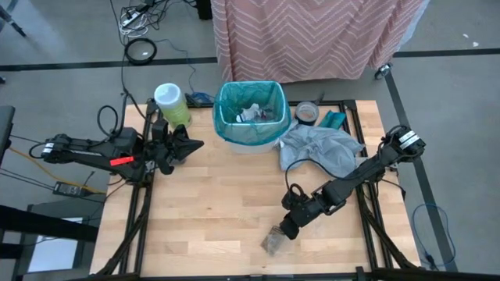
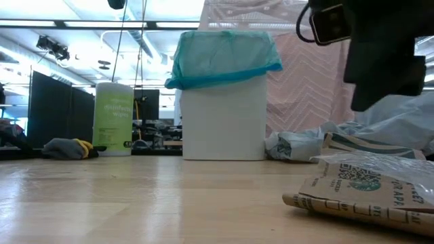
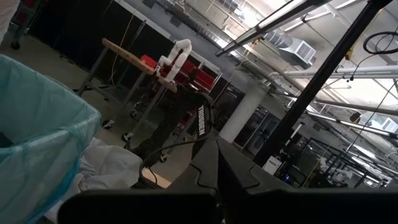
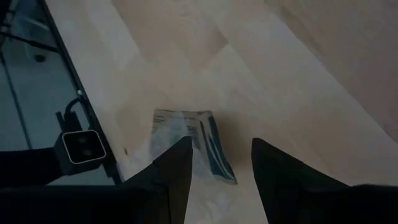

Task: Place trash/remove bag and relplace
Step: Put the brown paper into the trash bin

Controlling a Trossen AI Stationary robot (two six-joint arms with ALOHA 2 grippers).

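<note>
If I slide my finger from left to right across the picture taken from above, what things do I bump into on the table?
Left gripper, beside the green wipes canister with a white lid → white bin lined with a teal plastic bag → right gripper over a clear plastic packet → crumpled pale grey plastic bag.

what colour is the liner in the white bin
Translucent teal-green. The liner folds over the rim of the bin; the low view shows it best.

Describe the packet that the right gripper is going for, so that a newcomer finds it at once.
Start at the white bin with the teal liner at the table's far edge, then cross to the near edge. There, just below the open right gripper, lies a flat, clear printed packet, alone on bare wood, unlike the crumpled grey bag beside the bin.
</note>
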